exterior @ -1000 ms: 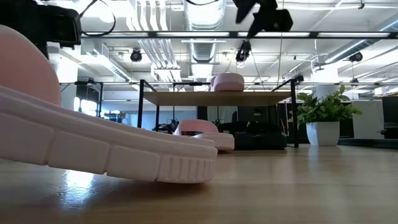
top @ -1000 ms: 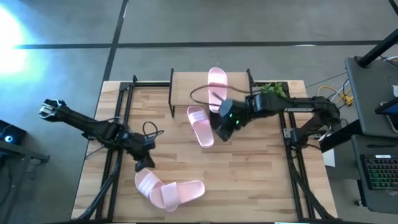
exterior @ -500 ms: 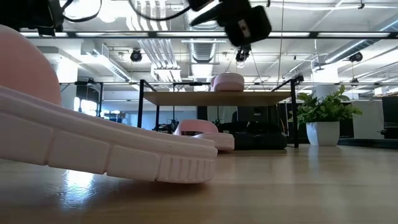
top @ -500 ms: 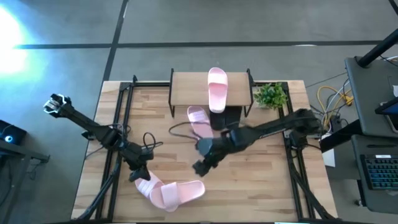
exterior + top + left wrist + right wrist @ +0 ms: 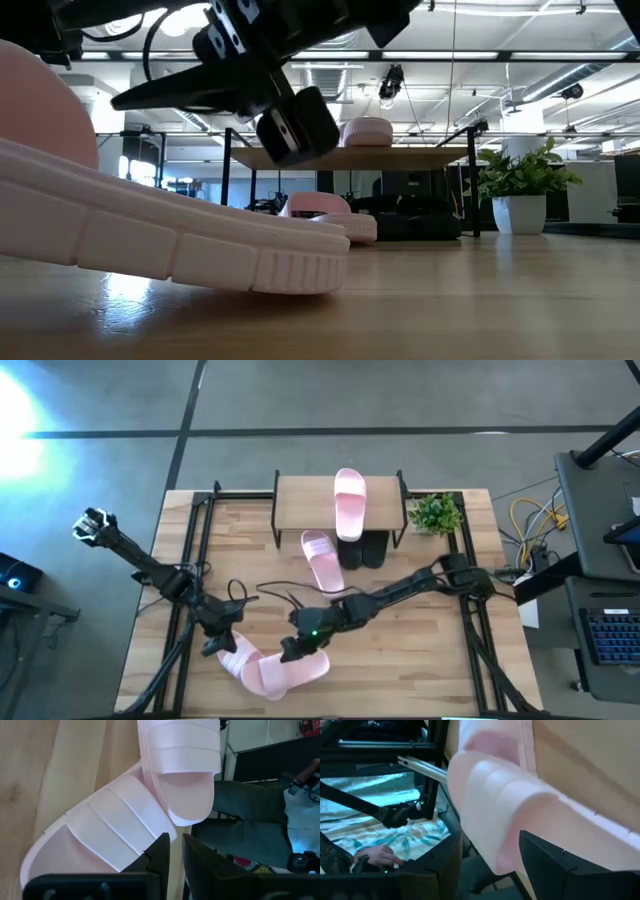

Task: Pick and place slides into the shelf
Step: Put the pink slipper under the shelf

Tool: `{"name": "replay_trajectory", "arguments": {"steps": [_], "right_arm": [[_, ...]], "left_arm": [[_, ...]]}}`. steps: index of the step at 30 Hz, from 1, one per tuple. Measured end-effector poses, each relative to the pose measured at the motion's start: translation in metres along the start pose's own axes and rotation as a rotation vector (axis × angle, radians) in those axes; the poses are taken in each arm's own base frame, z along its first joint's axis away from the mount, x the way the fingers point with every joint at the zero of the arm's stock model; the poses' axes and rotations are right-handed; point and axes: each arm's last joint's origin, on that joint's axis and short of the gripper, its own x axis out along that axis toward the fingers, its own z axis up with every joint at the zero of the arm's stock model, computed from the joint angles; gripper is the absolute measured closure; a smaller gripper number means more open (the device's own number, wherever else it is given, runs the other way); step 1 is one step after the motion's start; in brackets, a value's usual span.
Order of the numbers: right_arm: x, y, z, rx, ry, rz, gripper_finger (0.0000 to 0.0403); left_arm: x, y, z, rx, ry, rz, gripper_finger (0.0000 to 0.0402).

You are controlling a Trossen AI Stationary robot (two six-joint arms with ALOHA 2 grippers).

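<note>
Shelf [image 5: 305, 500]: light plank top on black legs at the table's far edge, carrying one pink slide [image 5: 349, 503], a second pink slide [image 5: 322, 560] lying just in front.
Right gripper [image 5: 291, 650]: has swung from the shelf to the near pair of pink slides [image 5: 275, 670], so the next pick appears under way; fingers part open.
Left gripper [image 5: 212, 647]: beside the same overlapping pair, fingers nearly together and empty.

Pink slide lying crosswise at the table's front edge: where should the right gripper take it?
Probably by the wide strap, which arches clear of the sole. Bring the right gripper down from above, with one finger slipped under the arch from the slide's free end; the other pink slide overlaps the opposite end.
</note>
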Motion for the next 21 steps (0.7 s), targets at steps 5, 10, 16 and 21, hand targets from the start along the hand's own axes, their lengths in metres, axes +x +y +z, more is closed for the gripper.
{"name": "replay_trajectory", "arguments": {"steps": [5,10,16,21], "right_arm": [[0.008,-0.005,-0.009,0.009,0.025,-0.013,0.0215],[0.01,-0.004,-0.014,-0.002,0.033,-0.006,0.0215],[0.024,-0.013,-0.012,0.023,0.03,0.014,0.0215],[0.039,-0.014,-0.005,0.018,0.021,0.048,0.0216]], "left_arm": [[0.0,0.0,-0.002,0.007,0.007,-0.004,0.0366],[0.0,0.0,-0.002,0.009,0.006,-0.001,0.0366],[0.001,0.001,-0.002,0.009,0.003,0.001,0.0366],[0.001,0.001,-0.002,0.008,-0.015,0.014,0.0366]]}}
